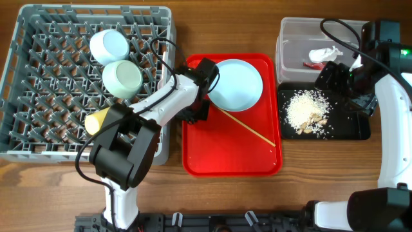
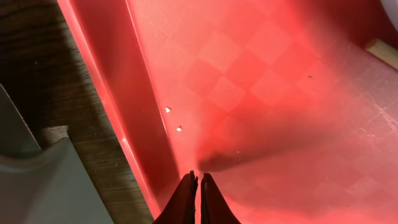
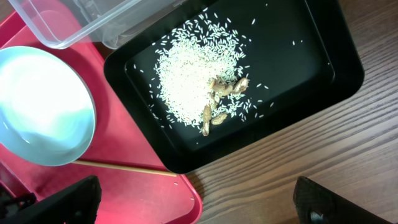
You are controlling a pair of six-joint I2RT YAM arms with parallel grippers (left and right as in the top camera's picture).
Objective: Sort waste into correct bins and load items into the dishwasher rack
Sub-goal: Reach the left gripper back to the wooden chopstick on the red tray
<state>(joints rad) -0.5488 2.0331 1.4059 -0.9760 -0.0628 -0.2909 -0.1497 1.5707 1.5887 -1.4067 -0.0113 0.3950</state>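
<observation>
Left hand closed, low over red tray — plate just beside

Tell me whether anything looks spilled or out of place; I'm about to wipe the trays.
Two pale crumbs lie loose on the red tray near its rim, apart from the rice pile in the black tray. Nothing else stands out.

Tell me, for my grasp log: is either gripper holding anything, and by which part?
Nothing. The left gripper is shut empty over the red tray; the right gripper hangs open by the black tray.
</observation>
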